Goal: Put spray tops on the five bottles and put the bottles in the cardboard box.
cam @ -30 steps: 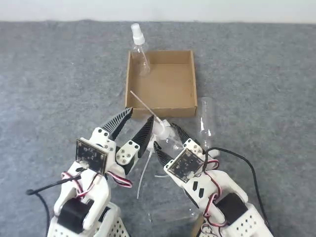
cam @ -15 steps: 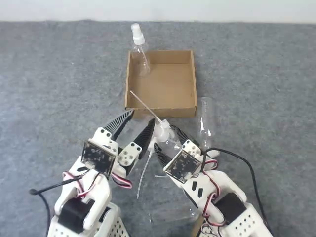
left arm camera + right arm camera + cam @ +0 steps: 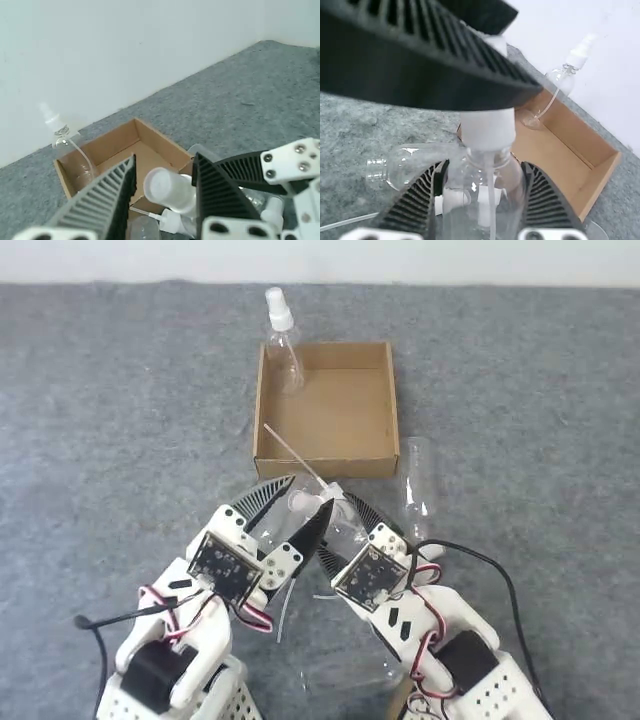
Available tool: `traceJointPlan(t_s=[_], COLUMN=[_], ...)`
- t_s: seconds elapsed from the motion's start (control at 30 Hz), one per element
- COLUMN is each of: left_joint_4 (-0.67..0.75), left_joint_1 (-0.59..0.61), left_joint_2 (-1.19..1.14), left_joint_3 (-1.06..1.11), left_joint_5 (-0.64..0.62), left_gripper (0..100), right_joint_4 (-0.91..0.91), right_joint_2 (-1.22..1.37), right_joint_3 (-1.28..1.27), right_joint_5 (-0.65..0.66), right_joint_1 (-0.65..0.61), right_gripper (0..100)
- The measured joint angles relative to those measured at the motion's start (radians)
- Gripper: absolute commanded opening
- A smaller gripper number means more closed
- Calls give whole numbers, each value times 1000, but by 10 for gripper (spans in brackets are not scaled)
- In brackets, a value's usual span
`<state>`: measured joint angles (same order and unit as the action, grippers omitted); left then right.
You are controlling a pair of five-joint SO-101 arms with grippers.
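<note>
My right gripper (image 3: 342,528) is shut on a clear upright bottle (image 3: 481,197) just in front of the cardboard box (image 3: 325,453). A white spray top (image 3: 487,131) sits on the bottle's neck, its tube hanging inside. My left gripper (image 3: 308,495) is open, one finger on each side of that spray top (image 3: 167,187). A capped bottle (image 3: 281,340) leans in the box's far left corner. An uncapped bottle (image 3: 415,490) lies on the carpet right of the box. A loose spray top (image 3: 172,222) lies below the grippers.
Grey carpet (image 3: 120,420) covers the table, with a white wall behind. Thin loose tubes (image 3: 290,590) lie on the carpet between the two arms. Another clear bottle (image 3: 345,675) lies near the arm bases. The rest of the box floor (image 3: 335,410) is bare.
My left gripper has swung right and slightly back, from beside the bottle to straddling its spray top. The right gripper and its bottle have stayed put.
</note>
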<state>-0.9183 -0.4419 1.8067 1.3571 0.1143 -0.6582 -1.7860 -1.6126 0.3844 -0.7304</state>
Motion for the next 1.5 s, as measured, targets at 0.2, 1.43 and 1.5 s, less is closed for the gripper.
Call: traceJointPlan(t_s=[0.2, 1.43, 1.5], left_joint_4=[-64, 290, 292], left_joint_1=[0, 361, 327], left_joint_2=[0, 0, 0], left_joint_3=[-37, 137, 147], left_joint_5=[0, -235, -235], left_gripper=[170, 170, 170], right_joint_4=[0, -97, -97], right_joint_2=[0, 0, 0], right_joint_3=[0, 103, 110], right_joint_5=[0, -127, -127], right_joint_1=[0, -34, -51], right_gripper=[80, 80, 80])
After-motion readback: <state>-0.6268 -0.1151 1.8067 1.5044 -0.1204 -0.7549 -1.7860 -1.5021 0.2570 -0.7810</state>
